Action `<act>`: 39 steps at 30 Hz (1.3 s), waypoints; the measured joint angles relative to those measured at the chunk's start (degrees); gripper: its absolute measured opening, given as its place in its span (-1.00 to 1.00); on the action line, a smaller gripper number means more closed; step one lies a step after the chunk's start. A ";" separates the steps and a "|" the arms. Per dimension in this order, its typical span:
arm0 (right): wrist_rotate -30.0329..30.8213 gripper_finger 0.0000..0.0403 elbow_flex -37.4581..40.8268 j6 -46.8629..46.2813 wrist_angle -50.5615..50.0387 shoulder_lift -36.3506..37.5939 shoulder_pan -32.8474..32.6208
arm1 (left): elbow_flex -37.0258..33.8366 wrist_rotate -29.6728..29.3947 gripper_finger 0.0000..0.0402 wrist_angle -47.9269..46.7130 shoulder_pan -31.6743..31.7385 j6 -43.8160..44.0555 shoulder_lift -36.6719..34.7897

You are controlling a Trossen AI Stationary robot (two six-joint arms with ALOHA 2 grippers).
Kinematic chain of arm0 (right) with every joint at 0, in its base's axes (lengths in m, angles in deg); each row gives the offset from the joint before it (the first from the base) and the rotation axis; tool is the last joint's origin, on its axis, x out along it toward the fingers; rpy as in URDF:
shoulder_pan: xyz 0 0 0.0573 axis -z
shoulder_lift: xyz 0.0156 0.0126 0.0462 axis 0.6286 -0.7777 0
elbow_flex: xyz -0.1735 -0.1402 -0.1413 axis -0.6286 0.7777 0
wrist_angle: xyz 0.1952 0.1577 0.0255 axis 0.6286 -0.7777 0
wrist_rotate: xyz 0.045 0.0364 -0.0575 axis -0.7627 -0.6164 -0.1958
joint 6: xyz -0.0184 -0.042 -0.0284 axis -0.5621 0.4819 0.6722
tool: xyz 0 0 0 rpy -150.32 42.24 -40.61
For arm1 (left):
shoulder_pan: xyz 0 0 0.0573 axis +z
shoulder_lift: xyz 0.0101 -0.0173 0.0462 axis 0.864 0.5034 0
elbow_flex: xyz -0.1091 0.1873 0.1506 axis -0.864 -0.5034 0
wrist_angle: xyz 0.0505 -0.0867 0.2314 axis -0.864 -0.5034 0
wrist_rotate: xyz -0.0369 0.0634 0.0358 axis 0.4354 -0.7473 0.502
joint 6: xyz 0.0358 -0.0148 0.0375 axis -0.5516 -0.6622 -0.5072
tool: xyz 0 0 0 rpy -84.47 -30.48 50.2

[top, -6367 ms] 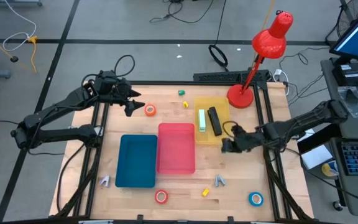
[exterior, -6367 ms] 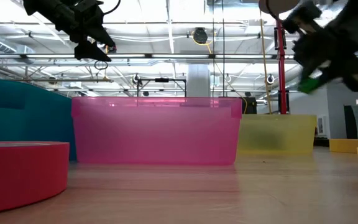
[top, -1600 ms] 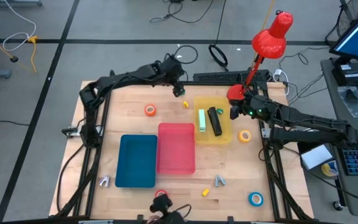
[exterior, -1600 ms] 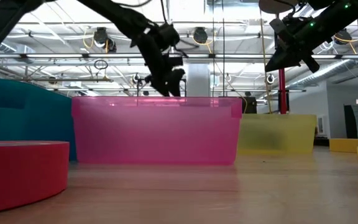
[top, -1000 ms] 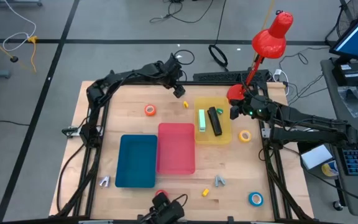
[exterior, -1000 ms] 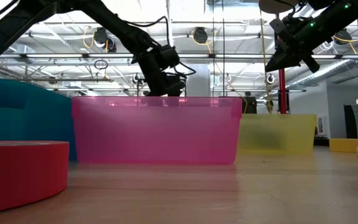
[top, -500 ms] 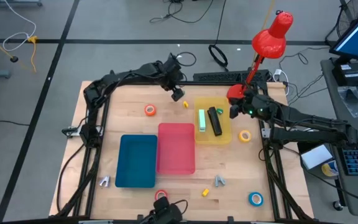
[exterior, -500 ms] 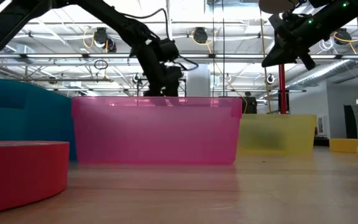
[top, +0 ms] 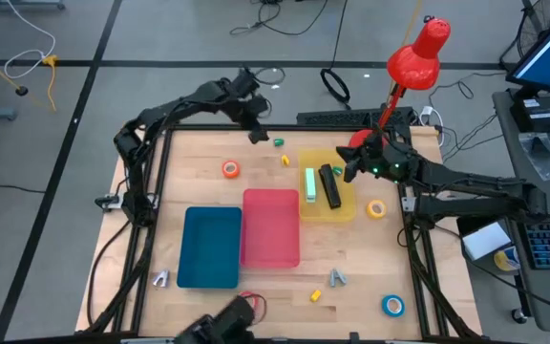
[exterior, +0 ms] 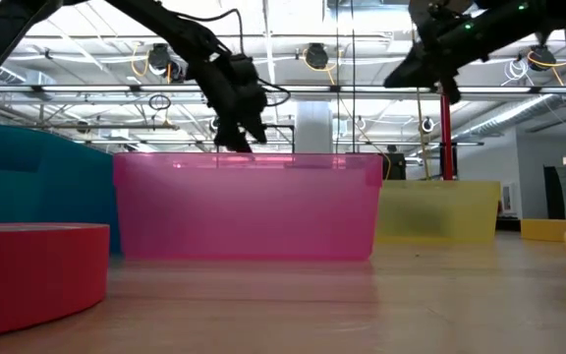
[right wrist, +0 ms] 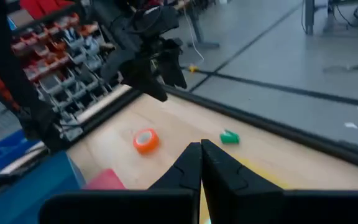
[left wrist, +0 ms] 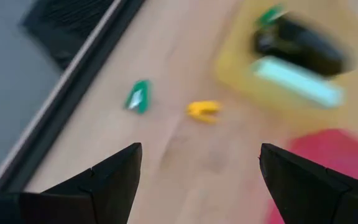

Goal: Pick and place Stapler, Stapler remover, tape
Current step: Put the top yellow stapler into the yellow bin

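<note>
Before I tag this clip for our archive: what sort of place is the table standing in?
Most likely a robotics lab or workshop in an industrial hall. The low view shows a high ceiling with exposed trusses and ducts, the right wrist view shows racks of parts bins, and cables trail over the grey floor.

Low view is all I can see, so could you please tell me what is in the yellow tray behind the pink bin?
Observer: The yellow tray holds a black stapler and a pale green stapler, side by side.
Operator: Thank you. Is either end effector holding anything?
Observer: No. The left end effector is open and holds nothing, near the far edge of the table.
Operator: And the right one?
Observer: The right end effector is shut on nothing, above the tray's far side.
</note>
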 joint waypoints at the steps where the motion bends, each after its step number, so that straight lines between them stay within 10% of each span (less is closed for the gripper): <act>1: 0.01 -1.00 -0.57 0.25 0.81 -1.43 0.00 | 0.00 3.56 0.61 -0.14 0.98 0.00 -0.71; 21: -4.17 -1.00 -39.48 16.97 -19.13 -39.90 5.18 | -0.74 7.94 0.61 0.52 6.10 -3.50 -26.85; 39: -19.51 -1.00 -61.88 19.73 -26.07 -65.50 13.14 | -27.57 7.86 0.61 16.67 6.10 7.33 -46.55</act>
